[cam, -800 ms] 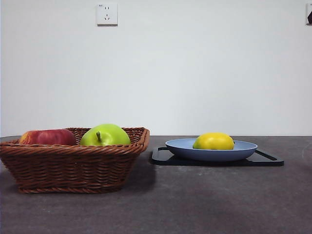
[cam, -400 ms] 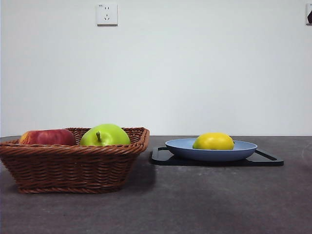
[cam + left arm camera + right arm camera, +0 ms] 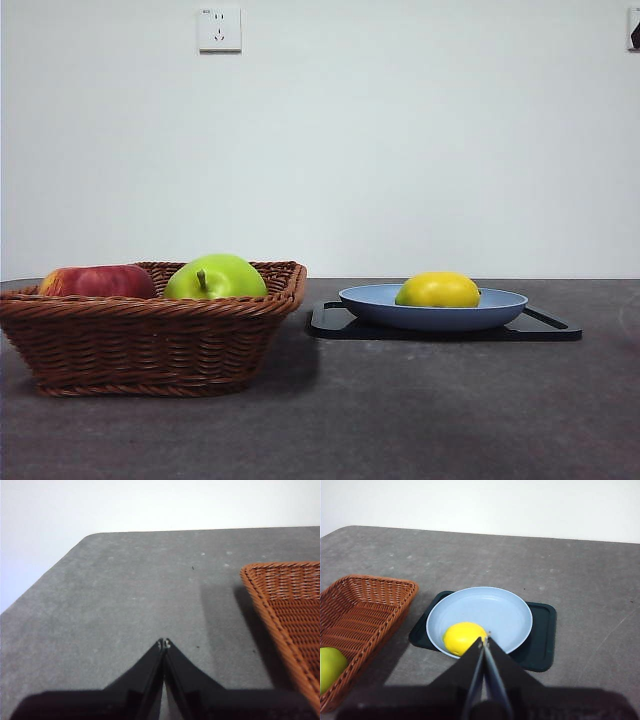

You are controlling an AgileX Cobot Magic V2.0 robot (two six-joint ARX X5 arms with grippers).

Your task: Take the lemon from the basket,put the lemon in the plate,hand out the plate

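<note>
The yellow lemon lies in the light-blue plate, which rests on a flat black tray right of the basket. In the right wrist view the lemon sits at the plate's near side, just beyond my right gripper, which is shut and holds nothing, raised above the table. The brown wicker basket stands at the left. My left gripper is shut and hangs over bare table beside the basket's corner.
A green apple and a red apple lie in the basket; the green apple also shows in the right wrist view. A wall socket is behind. A black tip shows at the top right corner.
</note>
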